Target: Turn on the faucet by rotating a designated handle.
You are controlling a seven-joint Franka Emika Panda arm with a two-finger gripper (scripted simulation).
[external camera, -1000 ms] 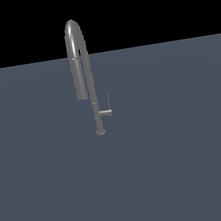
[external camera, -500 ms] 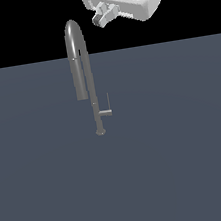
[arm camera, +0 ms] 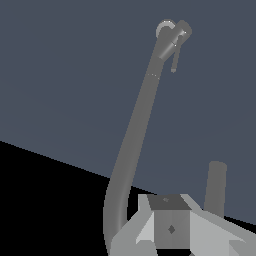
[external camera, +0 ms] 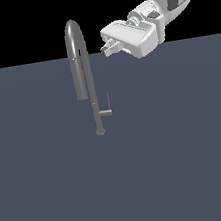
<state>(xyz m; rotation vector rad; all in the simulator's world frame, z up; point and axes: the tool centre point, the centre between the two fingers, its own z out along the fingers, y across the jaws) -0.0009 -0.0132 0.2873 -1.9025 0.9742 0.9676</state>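
Faucet: the faucet stands upright, centre-left of the exterior view, small round base on the grey surface, arch reaching into the black band at the top of the frame.
Handle: the handle is a short stub low on the stem, pointing toward the exterior view's right; a thin rod rises straight up from its outer end. In the wrist view the handle shows far off, in the upper part of the frame.
Hand: the hand sits upper right of centre in the exterior view, fingertips aimed toward the exterior view's left, near the spout arch but apart from it. Nothing between the fingers. The fingertips look close together, but whether released or clenched, cannot tell from either view.
Key relation: handle lies well below the hand and a little toward the exterior view's left of the hand's body. Rod's long axis is vertical; stub's axis is horizontal.
Step in hand (judgement): approach; no contact with the handle yet.
Next move (judgement): descend along the stem's right side in the exterior view, clearing the spout tube, to reach the rod.
Risk (judgement): rod is very thin, easy to miss or slip past.
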